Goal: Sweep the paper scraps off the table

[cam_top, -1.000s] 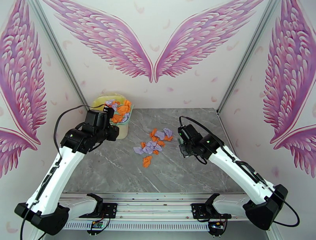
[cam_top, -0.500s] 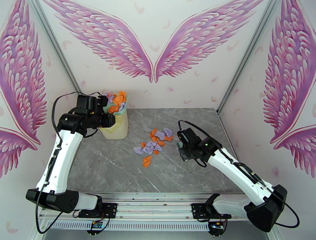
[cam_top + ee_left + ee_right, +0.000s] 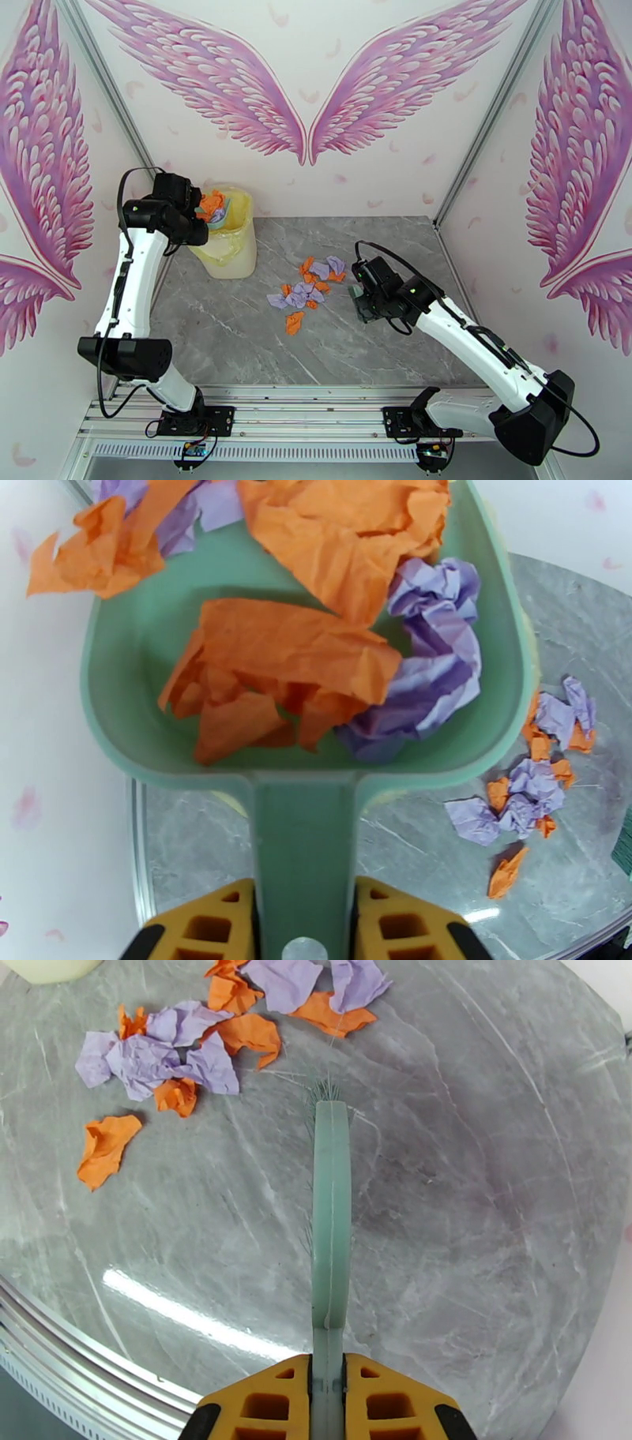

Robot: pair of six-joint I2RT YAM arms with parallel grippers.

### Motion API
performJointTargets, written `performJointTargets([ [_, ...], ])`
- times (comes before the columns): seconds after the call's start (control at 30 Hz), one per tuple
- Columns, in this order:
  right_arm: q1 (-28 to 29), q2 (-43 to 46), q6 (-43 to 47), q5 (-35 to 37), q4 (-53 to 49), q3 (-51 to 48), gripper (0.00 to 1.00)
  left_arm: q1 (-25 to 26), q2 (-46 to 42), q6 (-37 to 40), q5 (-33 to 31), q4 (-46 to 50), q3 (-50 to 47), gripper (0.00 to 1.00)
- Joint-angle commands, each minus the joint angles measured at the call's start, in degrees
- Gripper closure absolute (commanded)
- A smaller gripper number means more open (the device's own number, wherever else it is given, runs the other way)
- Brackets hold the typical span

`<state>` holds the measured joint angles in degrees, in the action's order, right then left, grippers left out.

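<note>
Left gripper (image 3: 304, 922): yellow fingers (image 3: 209, 926) clamped from both sides on the handle of a green dustpan (image 3: 138, 665); grip appears firm, handle centred between the pads. The dustpan is raised off the table (image 3: 237, 339) and, seen from the top view, sits above the left side of the mouth of a pale yellow bin (image 3: 231, 241) standing at the far left corner of the table; whether pan and bin rim touch cannot be told. Load in the pan: crumpled orange and lavender paper scraps (image 3: 292, 650), spread from the handle end to the far lip, some hanging over it. Remaining paper scraps (image 3: 308, 288): a loose cluster lying flat near the middle of the grey marble surface, well apart from the bin; one orange piece (image 3: 103, 1145) lies slightly apart at the near side of the group. Right gripper (image 3: 328, 1402): fingers closed tight on the thin handle of a green brush (image 3: 330, 1213); the brush points toward the cluster, its bristles (image 3: 322, 1090) short of the nearest orange and lavender pieces; bare table shows between bristles and paper. In the top view the right gripper (image 3: 359, 298) stands low over the table, just right of the scraps.
</note>
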<state>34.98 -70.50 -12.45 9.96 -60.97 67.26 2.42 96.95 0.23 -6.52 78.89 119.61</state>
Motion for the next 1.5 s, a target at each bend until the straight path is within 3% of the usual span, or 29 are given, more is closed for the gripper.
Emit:
performJointTargets([
  [0.0,-0.2,0.8,0.1,-1.4,1.8,-1.8,1.00,0.4,2.3,2.3,-5.0,3.1,4.4,1.00],
  [0.47,-0.3,5.5,0.0,-2.8,3.0,-6.4,1.00,8.7,9.4,4.8,-24.0,6.4,10.9,1.00],
  [0.63,-0.3,6.7,0.2,-3.6,3.4,-6.7,1.00,8.9,8.6,6.8,-28.1,5.4,7.9,1.00],
  [0.87,-0.3,7.3,0.6,-4.6,4.2,-7.2,1.00,13.8,6.1,14.9,-38.0,1.8,1.2,1.00],
  [1.23,-0.2,9.3,0.1,-6.6,5.3,-8.4,1.00,16.5,4.9,22.2,-46.7,-0.2,0.7,1.00],
  [1.47,-0.3,10.1,0.0,-7.3,5.8,-8.8,1.00,17.3,1.6,26.2,-50.6,-2.9,-5.5,1.00],
])
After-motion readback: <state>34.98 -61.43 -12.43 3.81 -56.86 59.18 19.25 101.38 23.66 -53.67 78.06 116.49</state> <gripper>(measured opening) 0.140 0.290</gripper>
